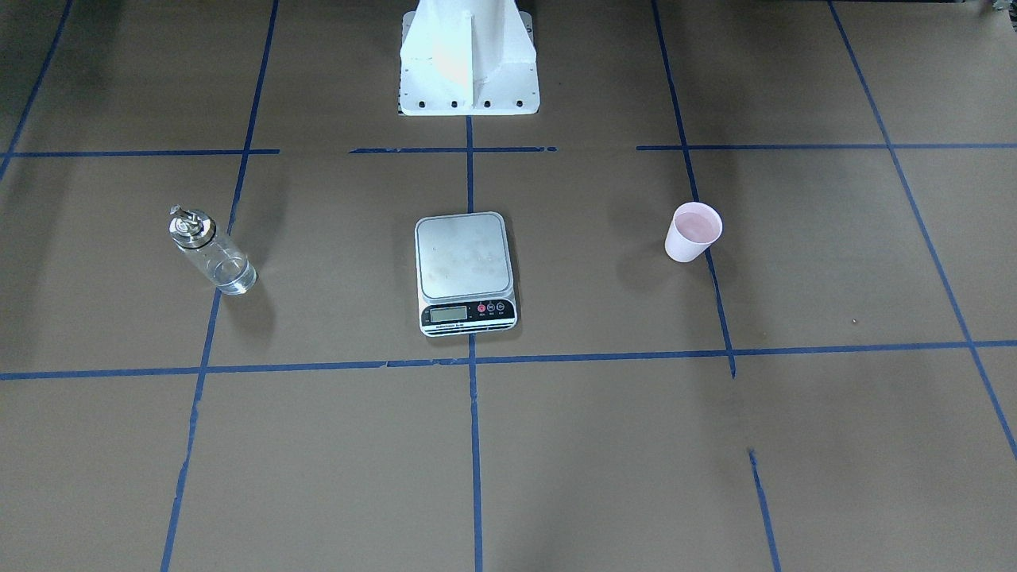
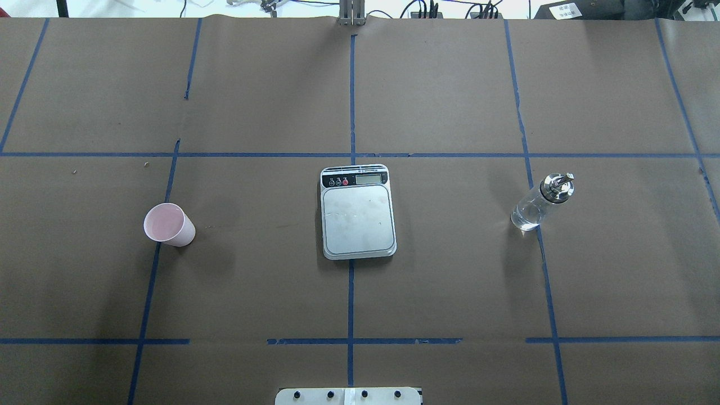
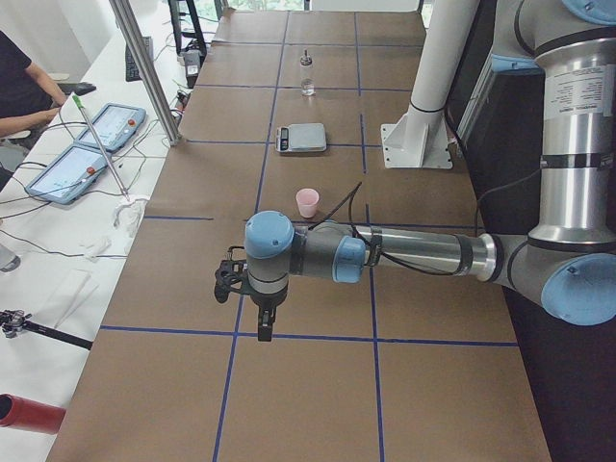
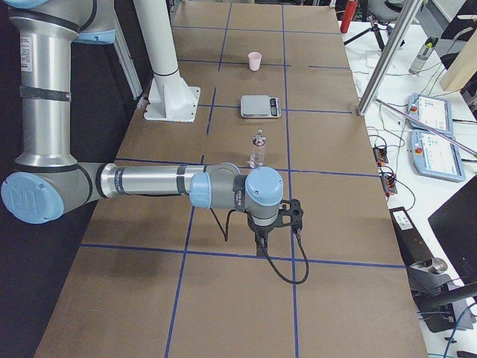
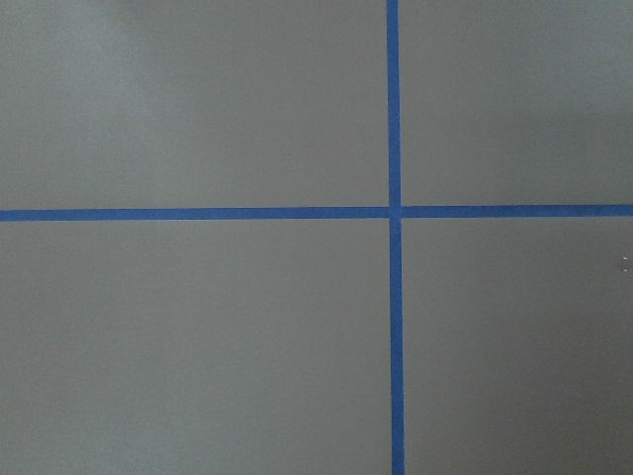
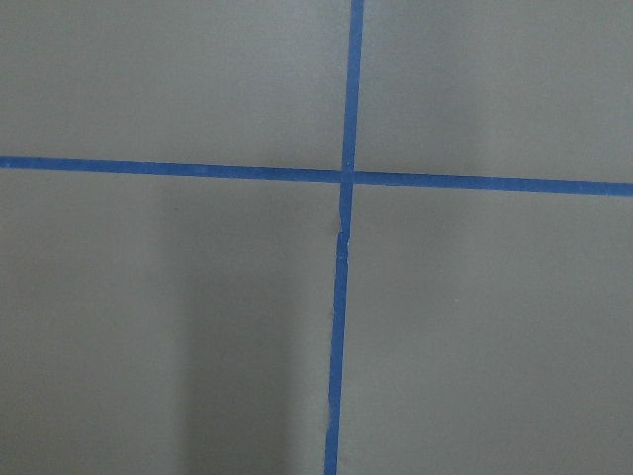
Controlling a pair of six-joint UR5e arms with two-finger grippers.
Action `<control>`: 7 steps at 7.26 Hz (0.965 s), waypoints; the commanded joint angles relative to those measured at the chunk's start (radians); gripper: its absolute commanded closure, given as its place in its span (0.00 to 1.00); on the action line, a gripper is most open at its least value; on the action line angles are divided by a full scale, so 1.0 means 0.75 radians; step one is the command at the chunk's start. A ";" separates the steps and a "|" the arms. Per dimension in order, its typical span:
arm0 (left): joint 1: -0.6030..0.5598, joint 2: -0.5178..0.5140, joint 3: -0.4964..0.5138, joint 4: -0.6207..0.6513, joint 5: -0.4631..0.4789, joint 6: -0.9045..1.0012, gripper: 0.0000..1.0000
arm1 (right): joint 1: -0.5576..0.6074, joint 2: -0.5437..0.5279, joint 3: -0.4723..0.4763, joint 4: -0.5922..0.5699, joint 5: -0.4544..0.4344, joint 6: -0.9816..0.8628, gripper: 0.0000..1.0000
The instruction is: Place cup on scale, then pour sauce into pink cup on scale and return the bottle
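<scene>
The pale pink cup (image 2: 169,225) stands upright on the table's left in the overhead view, on the right in the front view (image 1: 693,232). The scale (image 2: 358,212) sits in the middle with its silver platform bare (image 1: 464,256). The clear glass bottle (image 2: 541,202) with a silver cap stands on the right (image 1: 210,253), with clear sauce barely visible in it. My left gripper (image 3: 262,325) shows only in the left side view, high over the table, nearer the camera than the cup (image 3: 307,202). My right gripper (image 4: 261,240) shows only in the right side view, short of the bottle (image 4: 258,151). I cannot tell if either is open.
Brown paper with blue tape grid lines (image 2: 351,154) covers the table. The white robot base (image 1: 467,59) stands at its back edge. Tablets and cables (image 3: 77,159) lie beside the table. Both wrist views show only tape crossings (image 5: 394,211) (image 6: 347,176).
</scene>
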 commanded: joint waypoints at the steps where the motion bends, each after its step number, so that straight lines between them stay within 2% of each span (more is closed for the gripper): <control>1: 0.000 -0.002 -0.006 0.000 -0.002 0.000 0.00 | 0.000 0.000 0.006 0.000 0.001 0.000 0.00; 2: 0.000 -0.004 -0.024 0.002 -0.002 -0.008 0.00 | 0.000 0.000 0.004 0.000 0.003 0.000 0.00; 3: 0.010 -0.016 -0.108 0.016 0.000 -0.035 0.00 | 0.000 -0.002 0.004 0.000 0.003 0.002 0.00; 5: 0.195 -0.004 -0.379 0.014 -0.004 -0.326 0.00 | 0.000 -0.002 0.008 0.000 0.003 0.002 0.00; 6: 0.362 -0.018 -0.472 0.000 0.008 -0.409 0.00 | 0.000 -0.002 0.010 0.000 0.003 0.002 0.00; 7: 0.467 -0.047 -0.513 0.002 0.014 -0.413 0.00 | 0.000 -0.002 0.012 0.002 0.003 0.000 0.00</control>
